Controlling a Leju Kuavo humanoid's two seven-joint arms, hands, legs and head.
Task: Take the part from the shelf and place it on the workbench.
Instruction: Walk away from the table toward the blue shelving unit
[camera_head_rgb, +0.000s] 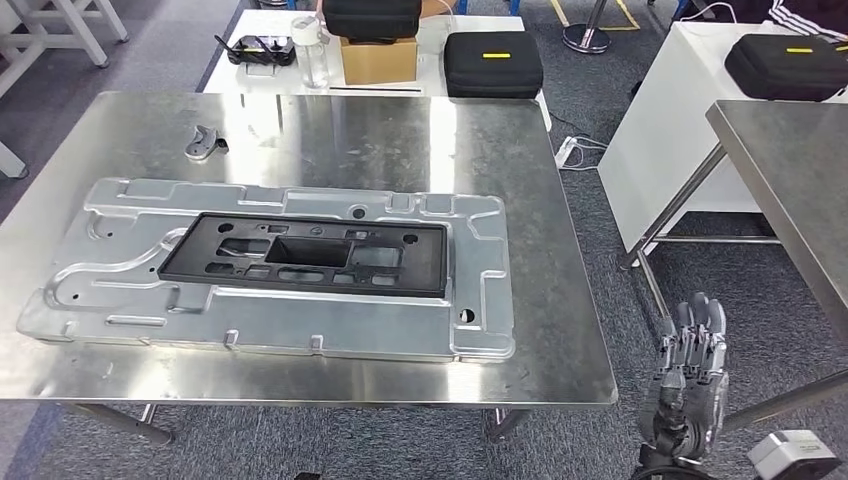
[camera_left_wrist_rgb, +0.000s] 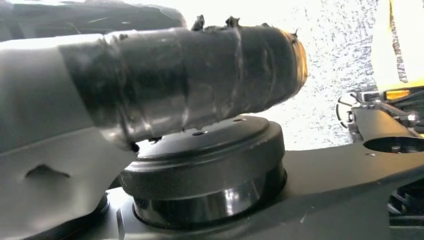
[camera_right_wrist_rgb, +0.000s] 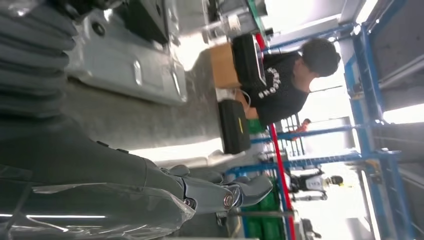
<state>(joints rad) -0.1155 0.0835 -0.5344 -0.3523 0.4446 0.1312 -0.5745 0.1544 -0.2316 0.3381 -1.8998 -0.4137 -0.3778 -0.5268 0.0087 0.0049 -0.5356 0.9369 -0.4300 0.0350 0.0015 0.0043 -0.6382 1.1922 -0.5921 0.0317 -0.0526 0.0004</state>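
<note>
The black frame (camera_head_rgb: 305, 255) already lay on the silver plate (camera_head_rgb: 480, 300) in the middle of the tabletop (camera_head_rgb: 560, 330), so the placing looked done. The right hand (camera_head_rgb: 690, 375) hung empty beside the tabletop's near right corner, fingers loosely apart; I could not tell the left hand's (camera_left_wrist_rgb: 190, 70) state. Next, probably just stepping clear.

A thick thumb (camera_left_wrist_rgb: 190, 75) wrapped in dark, glossy tape reaches across from the picture's left edge, its tape edges frayed along one side and at the tip. Behind it, at the left edge, lies the grey cover (camera_left_wrist_rgb: 35, 95) of the left hand (camera_left_wrist_rgb: 150, 85). Whether the hand holds anything cannot be told. Beyond the thumb tip the pale speckled floor (camera_left_wrist_rgb: 335, 65) is washed out by bright light.
</note>
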